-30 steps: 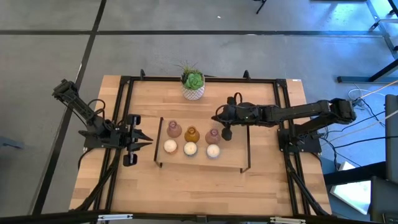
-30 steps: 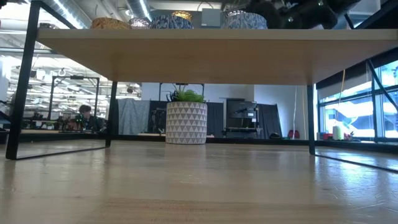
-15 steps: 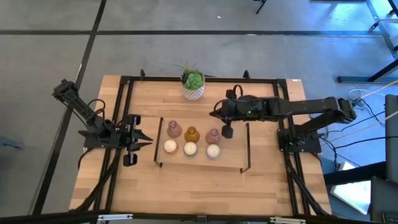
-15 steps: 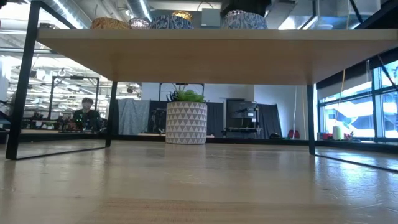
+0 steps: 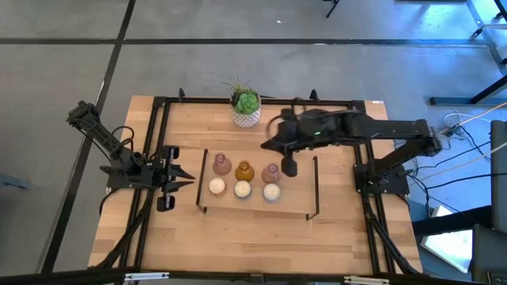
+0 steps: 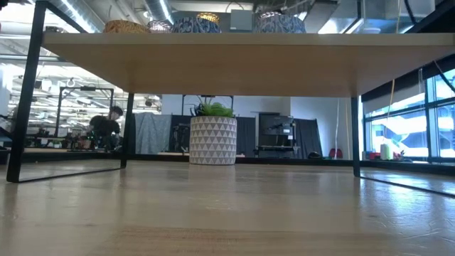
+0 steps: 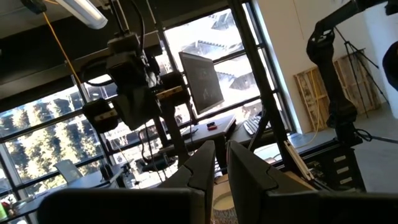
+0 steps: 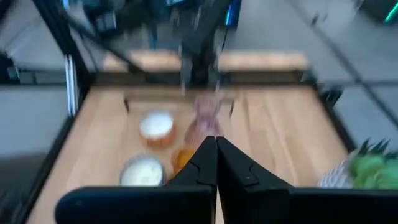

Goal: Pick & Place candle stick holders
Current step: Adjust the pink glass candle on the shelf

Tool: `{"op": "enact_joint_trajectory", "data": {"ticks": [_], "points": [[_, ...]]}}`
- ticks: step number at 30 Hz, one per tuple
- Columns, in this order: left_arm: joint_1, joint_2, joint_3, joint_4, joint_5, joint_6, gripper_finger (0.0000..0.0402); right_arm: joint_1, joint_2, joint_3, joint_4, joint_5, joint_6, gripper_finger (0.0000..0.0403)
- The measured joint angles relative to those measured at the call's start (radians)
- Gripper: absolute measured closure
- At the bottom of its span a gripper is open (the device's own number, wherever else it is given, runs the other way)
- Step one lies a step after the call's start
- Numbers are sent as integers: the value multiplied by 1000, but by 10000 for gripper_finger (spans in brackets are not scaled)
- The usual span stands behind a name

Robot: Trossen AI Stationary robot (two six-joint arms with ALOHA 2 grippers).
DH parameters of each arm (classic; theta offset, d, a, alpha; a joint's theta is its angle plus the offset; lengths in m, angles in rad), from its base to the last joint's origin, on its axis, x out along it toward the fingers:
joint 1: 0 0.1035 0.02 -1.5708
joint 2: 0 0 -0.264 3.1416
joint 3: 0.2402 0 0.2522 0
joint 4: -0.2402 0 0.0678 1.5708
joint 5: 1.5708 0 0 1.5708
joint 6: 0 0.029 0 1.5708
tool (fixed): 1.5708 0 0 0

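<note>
Six candle stick holders stand on a low wooden shelf (image 5: 293,202) in mid-table. The far row holds a dusty-pink one (image 5: 222,165), an amber one (image 5: 244,170) and a second pink one (image 5: 271,172). The near row holds three cream ones (image 5: 216,186) (image 5: 242,189) (image 5: 272,191). My right gripper (image 5: 269,144) is shut and empty, above the shelf's far right part; its wrist view (image 8: 215,142) looks down on the blurred holders. My left gripper (image 5: 187,179) is shut and empty at the shelf's left end.
A white pot with a green plant (image 5: 246,108) stands at the table's far edge. Part of my right gripper shows beside the right pink holder. The shelf's black legs (image 5: 317,186) stand at both ends. Bare wood lies near the front edge (image 5: 238,245).
My right gripper has risen away from the right pink holder, leaving the top of the low view. It stays shut. The holders have not moved.
</note>
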Motion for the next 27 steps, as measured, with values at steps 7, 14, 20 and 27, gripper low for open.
{"op": "enact_joint_trajectory", "data": {"ticks": [7, 14, 20, 27], "points": [[0, 0, 0, 0, 0, 0, 365, 16, 236, 207, -311, 7, -10, 403], [0, 0, 0, -4, 0, 0, 365, 34, 347, 280, -448, 64, -43, 403], [0, 0, 0, -5, -2, 0, 365, 42, 341, 282, -472, 61, -49, 403], [0, 0, 0, -5, -2, 0, 365, 60, 339, 283, -508, 61, -43, 403]]}}
